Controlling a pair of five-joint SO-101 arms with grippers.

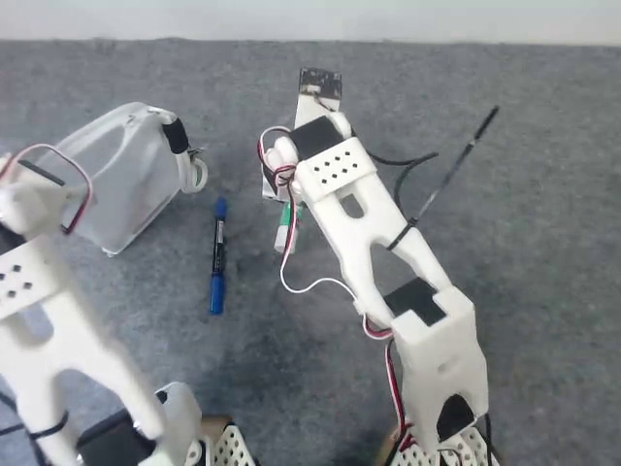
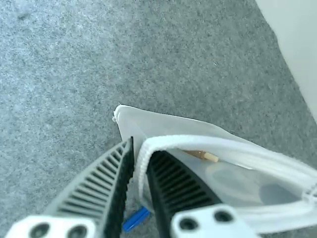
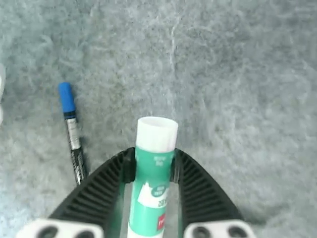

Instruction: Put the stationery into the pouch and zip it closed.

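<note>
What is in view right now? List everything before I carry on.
Translucent plastic zip pouch: one, clear-white, on the mat's far left.
Blue marker pen: one, blue with a dark barrel, lying on the mat between pouch and glue stick.
Green glue stick with white cap: one, in the right gripper.
Small tan item: one, inside the pouch; too little shows to identify it.
Grey felt mat: one, covers the table.
Left gripper: fingers shut on the pouch's rim.
Right gripper: fingers shut on the glue stick.

Overhead, wrist close-ups; shared blue pen (image 1: 217, 257)
</note>
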